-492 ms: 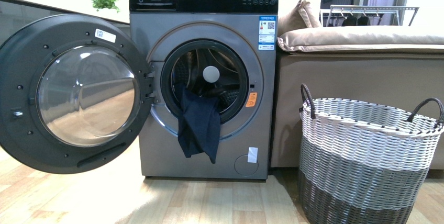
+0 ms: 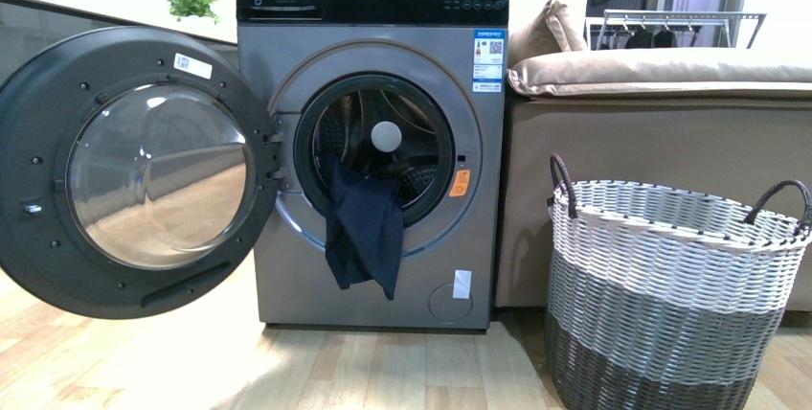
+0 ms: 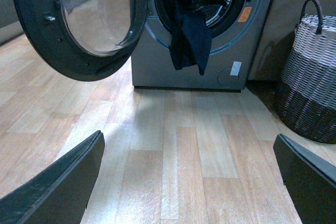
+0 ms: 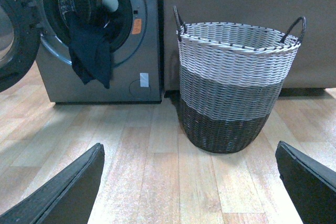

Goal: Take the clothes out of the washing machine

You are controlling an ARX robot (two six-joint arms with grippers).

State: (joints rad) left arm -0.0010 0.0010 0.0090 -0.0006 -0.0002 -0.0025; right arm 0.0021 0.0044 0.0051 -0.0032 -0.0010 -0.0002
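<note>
Floorboards [image 3: 178, 156] lie nearest, beneath the left fingers [image 3: 58, 187] and the right fingers [image 4: 58, 187], both pairs spread wide and empty. Farther off stands the woven basket [image 2: 670, 276], then the washing machine [image 2: 297, 285] with its door [image 2: 38, 190] open, the navy clothes [image 2: 364, 228] hanging from the porthole [image 2: 421, 132] down its front.

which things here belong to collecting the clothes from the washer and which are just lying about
For the job:
washing machine, standing open
navy garment, hanging out of it
woven basket, probably the drop-off

Just about:
beige sofa
plant
</note>
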